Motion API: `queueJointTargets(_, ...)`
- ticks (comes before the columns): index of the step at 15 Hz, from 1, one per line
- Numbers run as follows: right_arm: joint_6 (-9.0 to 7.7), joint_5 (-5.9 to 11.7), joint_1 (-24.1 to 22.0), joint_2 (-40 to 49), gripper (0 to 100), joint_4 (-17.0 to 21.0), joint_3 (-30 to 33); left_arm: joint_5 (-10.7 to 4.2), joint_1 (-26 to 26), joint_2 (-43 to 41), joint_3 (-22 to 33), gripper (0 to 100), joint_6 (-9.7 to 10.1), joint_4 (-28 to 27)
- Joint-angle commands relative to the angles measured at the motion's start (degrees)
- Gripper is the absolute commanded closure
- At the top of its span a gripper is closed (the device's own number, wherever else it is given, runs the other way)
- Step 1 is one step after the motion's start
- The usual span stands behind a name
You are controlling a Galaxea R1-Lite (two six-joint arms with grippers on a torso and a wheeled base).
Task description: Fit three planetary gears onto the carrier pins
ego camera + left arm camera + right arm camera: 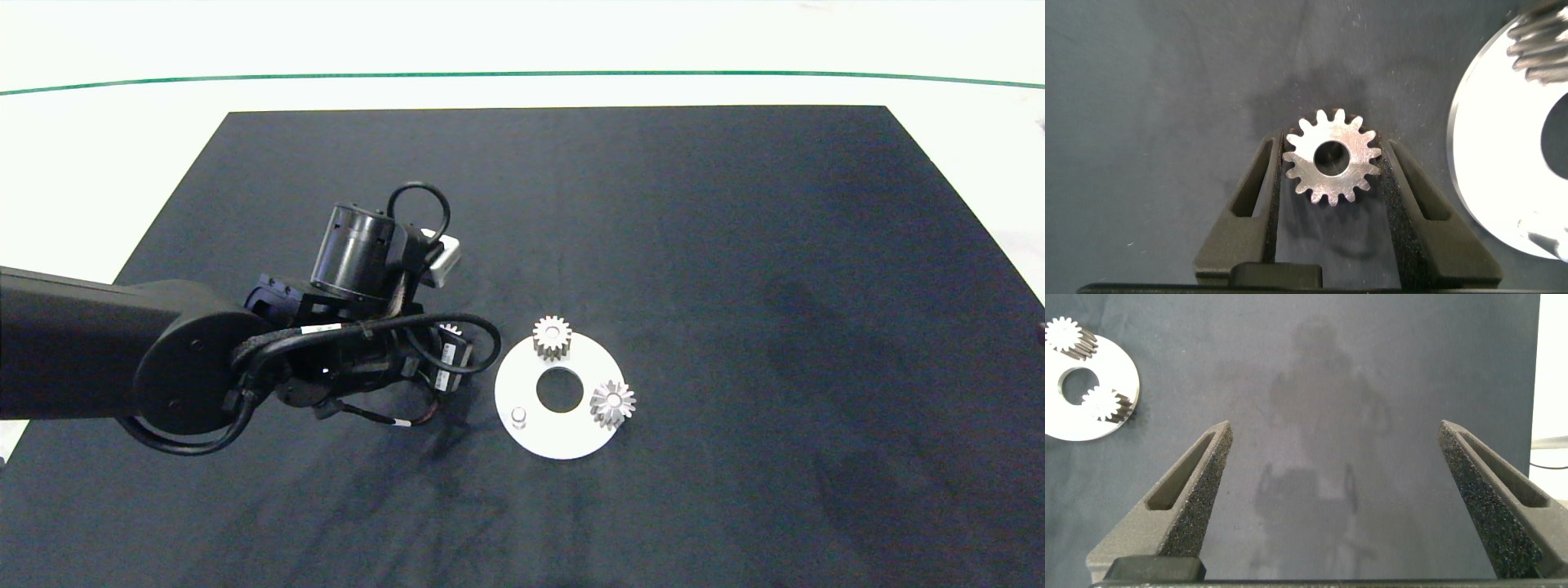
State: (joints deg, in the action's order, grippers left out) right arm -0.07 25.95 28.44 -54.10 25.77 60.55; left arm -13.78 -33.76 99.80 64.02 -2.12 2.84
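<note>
A white carrier disc (563, 437) lies on the black mat with planetary gears on two of its pins, one at the far side (552, 336) and one at the right (612, 403). A third carrier pin (518, 417) stands bare at the disc's near left. Just left of the disc, my left gripper (451, 347) is shut on a third gear (1331, 159), its fingers (1266, 192) pressing the teeth on both sides. Beside that gear the disc's edge (1494, 147) shows. My right gripper (1335, 429) is open over bare mat, away from the disc (1114, 384).
The black mat (735, 245) covers most of the white table. A green line (522, 73) runs along the far side of the table. The left arm's cables (457, 322) loop close to the disc's left side.
</note>
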Motion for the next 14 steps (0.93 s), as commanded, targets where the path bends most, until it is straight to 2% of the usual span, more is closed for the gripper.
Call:
queueJointTargets(1, -0.01, 0.15, 0.0, 0.0, 0, 0.2, 0.0, -0.11, -0.9, -6.7, -1.0, 66, 0.01, -2.8)
queueJointTargets(3, -0.01, 0.15, -0.1, 0.0, 0, 0.2, 0.0, -0.2, -3.0, -10.4, -2.6, 66, 0.01, -3.1)
queueJointTargets(6, -0.01, 0.15, -0.1, 0.0, 0, 0.2, 0.0, -0.9, -10.6, -14.8, -7.1, 66, 0.01, -3.3)
queueJointTargets(7, -0.01, 0.15, -0.1, 0.0, 0, 0.2, 0.0, -3.36, -14.1, -14.4, -7.2, 66, 0.1, -3.2)
queueJointTargets(8, -0.01, 0.15, -0.1, 0.0, 0, 0.2, 0.0, -4.15, -15.8, -13.6, -7.1, 66, 0.01, -3.0)
queueJointTargets(10, -0.01, 0.15, -0.1, 0.0, 0, 0.2, 0.0, -4.59, -18.6, -11.4, -6.6, 66, 0.01, -2.9)
queueJointTargets(11, -0.01, 0.15, -0.1, 0.0, 0, 0.2, 0.1, -5.47, -19.2, -9.9, -6.6, 66, -0.08, -2.8)
queueJointTargets(12, -0.01, 0.15, -0.1, 0.0, 0, 0.2, 0.1, -7.41, -19.3, -7.8, -6.5, 66, -0.08, -2.5)
queueJointTargets(13, 0.07, 0.06, -0.1, 0.0, 0, 0.2, 0.1, -8.37, -19.3, -6.0, -6.4, 66, -0.16, -1.4)
queueJointTargets(14, 0.07, 0.06, -0.1, 0.0, 0, 0.2, 0.1, -8.37, -19.2, -5.1, -6.4, 66, -0.43, -0.4)
